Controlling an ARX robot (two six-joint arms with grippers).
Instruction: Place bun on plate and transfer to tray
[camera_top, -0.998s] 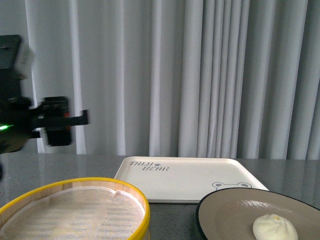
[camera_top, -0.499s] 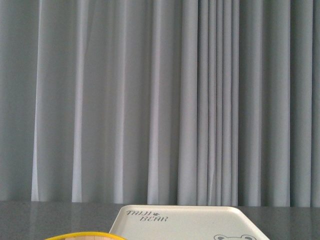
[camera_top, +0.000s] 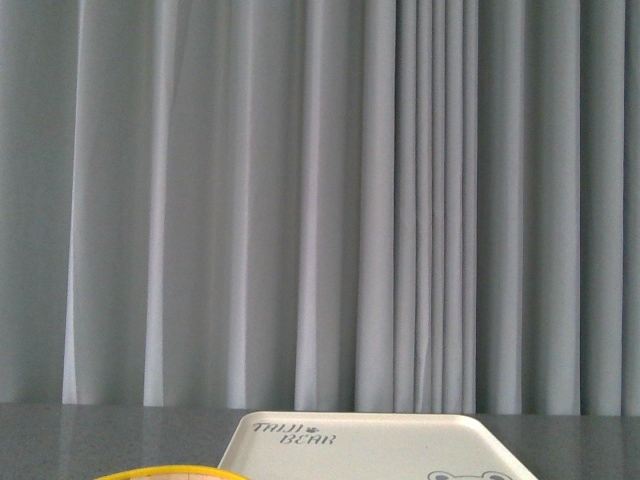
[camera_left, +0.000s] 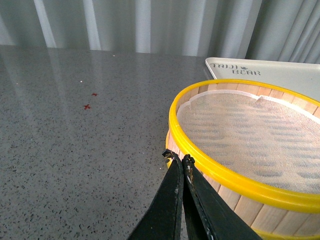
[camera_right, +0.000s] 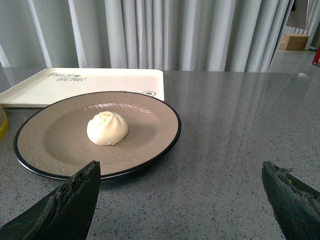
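Observation:
In the right wrist view the cream-white bun sits near the middle of the tan, black-rimmed plate on the grey table. Behind the plate lies the cream tray, whose lettered corner also shows low in the front view. My right gripper is open, wide apart over bare table just beside the plate's near rim, holding nothing. My left gripper is shut on nothing, its tips close against the outer wall of the yellow-rimmed steamer basket. Neither arm shows in the front view.
The steamer basket holds only its mesh liner, and the tray lies just behind it. Grey curtains hang along the table's far edge. Small red marks dot the tabletop.
A moment ago the front view tilted upward, so the plate, the bun and the left arm dropped out of it. Over the last half second nothing visibly moved.

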